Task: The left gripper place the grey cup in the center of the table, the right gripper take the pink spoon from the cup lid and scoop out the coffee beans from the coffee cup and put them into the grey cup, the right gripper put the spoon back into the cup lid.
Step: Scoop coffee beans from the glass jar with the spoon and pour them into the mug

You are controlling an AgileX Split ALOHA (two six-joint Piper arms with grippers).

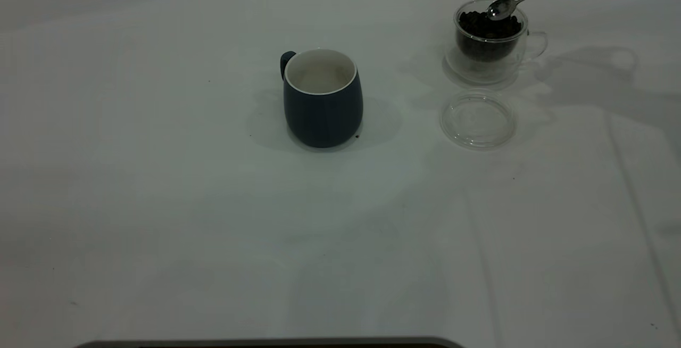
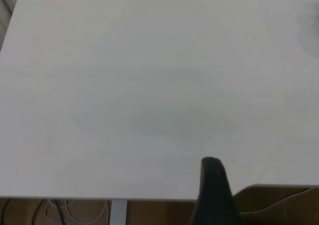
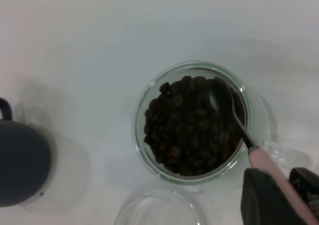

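your right gripper [image 3: 279, 197] is clamped on the spoon [image 1: 503, 8], its bowl over the beans [image 3: 192, 125] in the far-right glass cup [image 1: 487, 39]. scooping is next: dip, then carry to the central mug [image 1: 322, 106].

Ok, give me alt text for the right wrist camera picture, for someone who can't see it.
The right gripper holds the pink spoon, its bowl over the coffee beans in the coffee cup. The grey cup and the empty cup lid sit nearby on the table.

Dim, even light; soft shadows ring the grey cup [image 1: 323, 104] (wrist views are slightly blurred).
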